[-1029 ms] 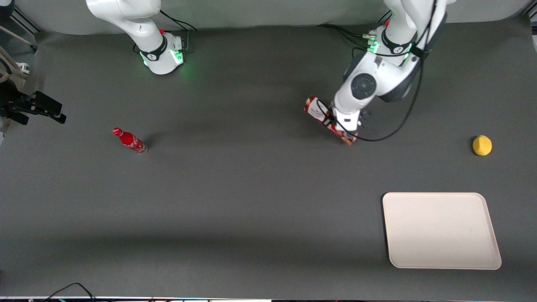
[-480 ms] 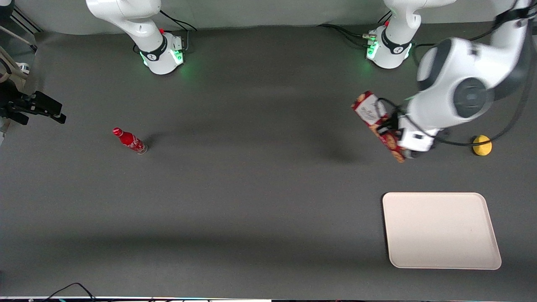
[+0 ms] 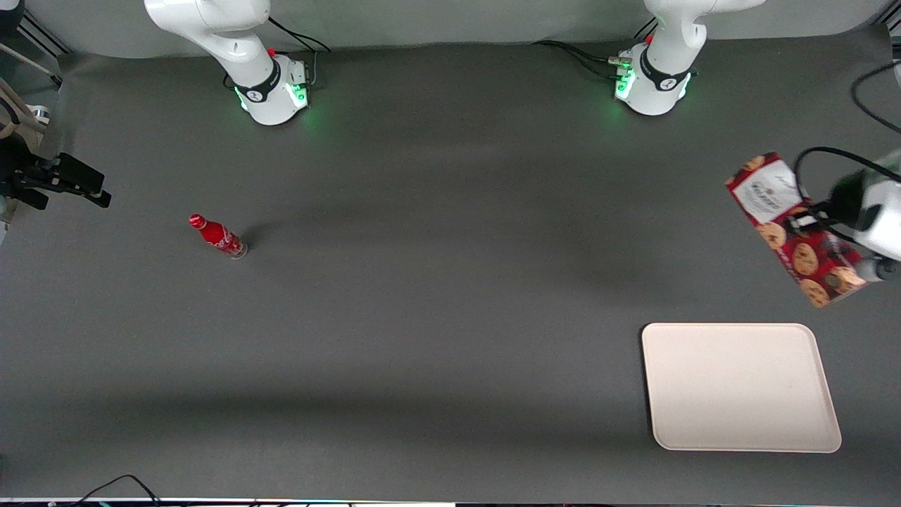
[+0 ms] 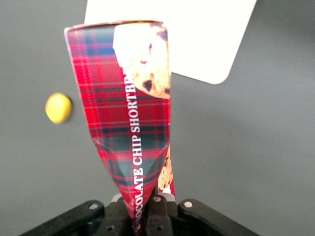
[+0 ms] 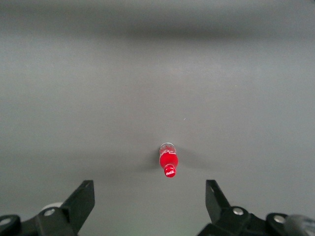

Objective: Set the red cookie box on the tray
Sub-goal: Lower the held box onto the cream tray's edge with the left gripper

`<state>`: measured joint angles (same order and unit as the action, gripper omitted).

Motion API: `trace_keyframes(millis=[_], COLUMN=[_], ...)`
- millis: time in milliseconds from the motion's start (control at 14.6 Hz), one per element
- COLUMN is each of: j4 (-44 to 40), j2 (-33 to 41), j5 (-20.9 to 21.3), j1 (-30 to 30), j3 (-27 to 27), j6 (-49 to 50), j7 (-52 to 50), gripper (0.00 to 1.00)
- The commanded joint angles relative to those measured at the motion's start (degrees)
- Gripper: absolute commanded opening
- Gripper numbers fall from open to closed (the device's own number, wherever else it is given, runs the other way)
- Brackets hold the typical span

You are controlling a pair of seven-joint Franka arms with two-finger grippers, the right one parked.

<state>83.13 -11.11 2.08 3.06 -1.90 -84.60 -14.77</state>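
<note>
**A:** What has shifted since a second ago?

**B:** The red cookie box was low on the table near the working arm's base then. It has since been lifted and swung toward the working arm's end of the table. The small red bottle and the tray have not budged.

**A:** Walk me across the front view, left to right.

**B:** First the bottle, toward the parked arm's end. Then a long stretch of dark table. Then the tray, bare. The box hangs in the air at about one o'clock from the tray's centre, farther from the front camera than the tray, not yet over it. Its white-label end points to eleven o'clock.

**A:** And the gripper?

**B:** The gripper is pinching the box near the middle of its length. In the wrist view the fingers are pressed onto the carton. A yellow ball lies on the table below, at nine o'clock from the box.

**A:** How will the carton handle?

**B:** I'd judge it light, thin cardboard that dents if squeezed hard, with a smooth printed skin that could slip. Held near the middle, the long body is fairly balanced. A hold nearer one end would be less steady. Set it down gently and flat.
</note>
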Motion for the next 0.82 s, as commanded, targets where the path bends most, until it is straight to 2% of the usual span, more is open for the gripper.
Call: trace_keyframes(millis=[0, 206, 412, 755], j4=[-16.6, -23.5, -23.9, -23.9], j2=[-15.3, -27.7, -35.4, -43.1], j5=[3.4, 3.3, 3.3, 2.9], j1=[0.7, 2.4, 3.1, 4.8], j3=[5.7, 10.2, 10.6, 10.5], j6=[1.8, -5.7, -16.9, -30.5], j7=[16.6, 29.5, 32.3, 35.8], gripper=[0.00, 0.00, 0.00, 0.00])
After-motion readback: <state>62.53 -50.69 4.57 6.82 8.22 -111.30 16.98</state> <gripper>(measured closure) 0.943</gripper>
